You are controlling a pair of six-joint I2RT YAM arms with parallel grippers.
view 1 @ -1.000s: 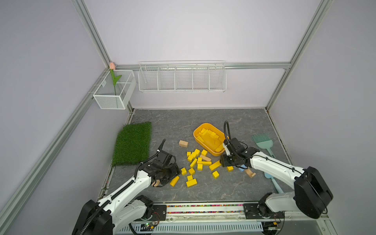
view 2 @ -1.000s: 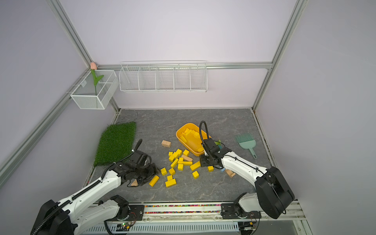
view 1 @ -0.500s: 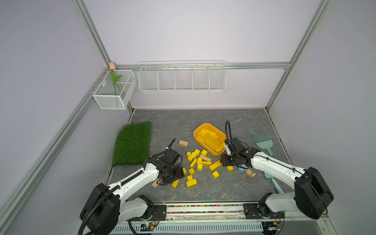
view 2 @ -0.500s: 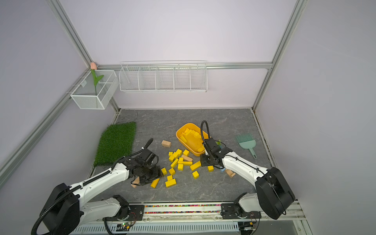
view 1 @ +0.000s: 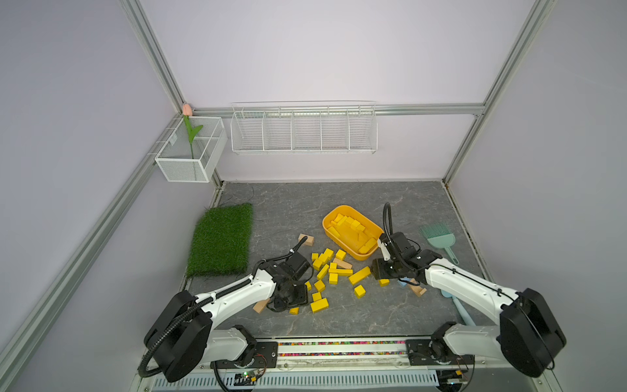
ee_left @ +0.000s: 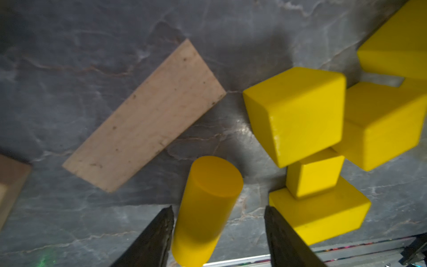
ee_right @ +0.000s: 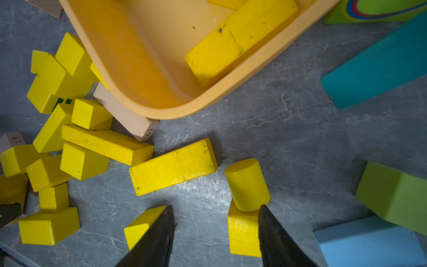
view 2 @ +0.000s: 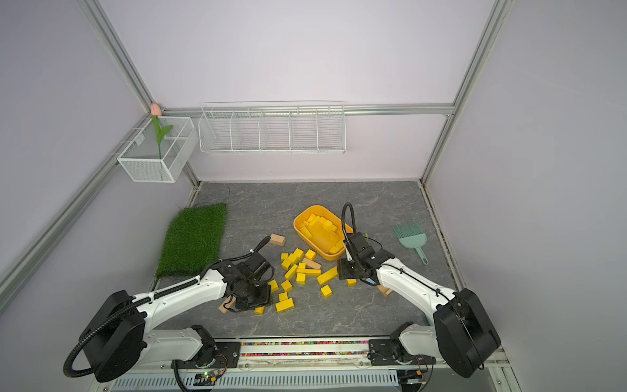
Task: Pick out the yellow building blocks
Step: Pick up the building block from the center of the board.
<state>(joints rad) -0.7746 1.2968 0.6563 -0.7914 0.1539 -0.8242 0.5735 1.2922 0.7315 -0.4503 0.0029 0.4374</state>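
Several yellow building blocks (view 1: 334, 271) lie scattered on the grey floor in both top views, and more lie in the yellow-orange tub (view 1: 339, 245). My left gripper (view 1: 291, 298) is down at the near-left edge of the scatter. In the left wrist view it is open (ee_left: 218, 208) around a yellow cylinder (ee_left: 205, 208); one finger is against it and a gap shows at the other. My right gripper (view 1: 381, 271) is low beside the tub's near corner. It is open (ee_right: 215, 206) over a small yellow block (ee_right: 242, 235) that touches a short yellow cylinder (ee_right: 247, 185).
Tan wooden blocks (view 1: 305, 239) (ee_left: 143, 115) lie among the yellow ones. A green grass mat (view 1: 220, 237) lies at the left and a teal hand brush (view 1: 437, 236) at the right. Teal (ee_right: 374, 67), green (ee_right: 392, 196) and light blue (ee_right: 367, 245) blocks lie by the right gripper.
My left arm has come down a little at the near-left edge of the scatter, and its jaws have narrowed round the yellow cylinder. The right arm has barely moved.
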